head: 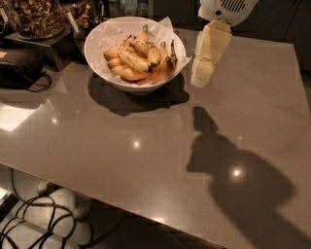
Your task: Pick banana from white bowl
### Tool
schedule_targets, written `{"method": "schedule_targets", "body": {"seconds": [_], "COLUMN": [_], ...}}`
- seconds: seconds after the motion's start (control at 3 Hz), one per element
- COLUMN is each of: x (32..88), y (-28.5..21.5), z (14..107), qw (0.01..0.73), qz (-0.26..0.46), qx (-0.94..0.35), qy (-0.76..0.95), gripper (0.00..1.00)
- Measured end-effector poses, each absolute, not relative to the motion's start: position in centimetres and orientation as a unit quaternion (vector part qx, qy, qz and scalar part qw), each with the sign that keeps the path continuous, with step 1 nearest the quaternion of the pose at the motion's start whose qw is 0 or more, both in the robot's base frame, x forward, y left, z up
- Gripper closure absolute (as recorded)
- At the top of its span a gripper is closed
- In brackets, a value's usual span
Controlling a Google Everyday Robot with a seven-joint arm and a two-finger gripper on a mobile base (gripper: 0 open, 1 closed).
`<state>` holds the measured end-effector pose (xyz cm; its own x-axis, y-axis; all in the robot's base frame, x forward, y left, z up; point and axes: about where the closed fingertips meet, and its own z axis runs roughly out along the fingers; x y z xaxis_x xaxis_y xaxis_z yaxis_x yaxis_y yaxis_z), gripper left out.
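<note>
The white bowl (99, 36), lined with crumpled white paper, stands at the back left of the brown table (146, 146). Several bananas lie in it. The long, brown-mottled banana (160, 72) lies along the bowl's right inner side, its dark stem pointing up. Shorter plump yellow-orange bananas (127, 61) lie to its left. My gripper (200, 78) hangs down from the white wrist (226, 8), just right of the bowl's rim and above the table. It touches nothing and holds nothing.
A clear container of nuts (35, 17) stands on a stand at the back left. A black device (17, 65) with a cable sits at the left. Cables (34, 226) lie on the floor below the table's front edge. The arm's shadow (233, 165) falls at the right.
</note>
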<state>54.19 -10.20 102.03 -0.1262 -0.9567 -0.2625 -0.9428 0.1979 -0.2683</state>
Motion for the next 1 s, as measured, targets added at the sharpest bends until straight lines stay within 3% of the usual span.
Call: {"method": "schedule_targets", "body": {"seconds": [1.0], "x": [62.2], "y": [-5.8], "z": [102.1], "qw": [0.204], "qz": [0.038], "qx": [-0.572], "qy": [0.794], "gripper": [0.0]}}
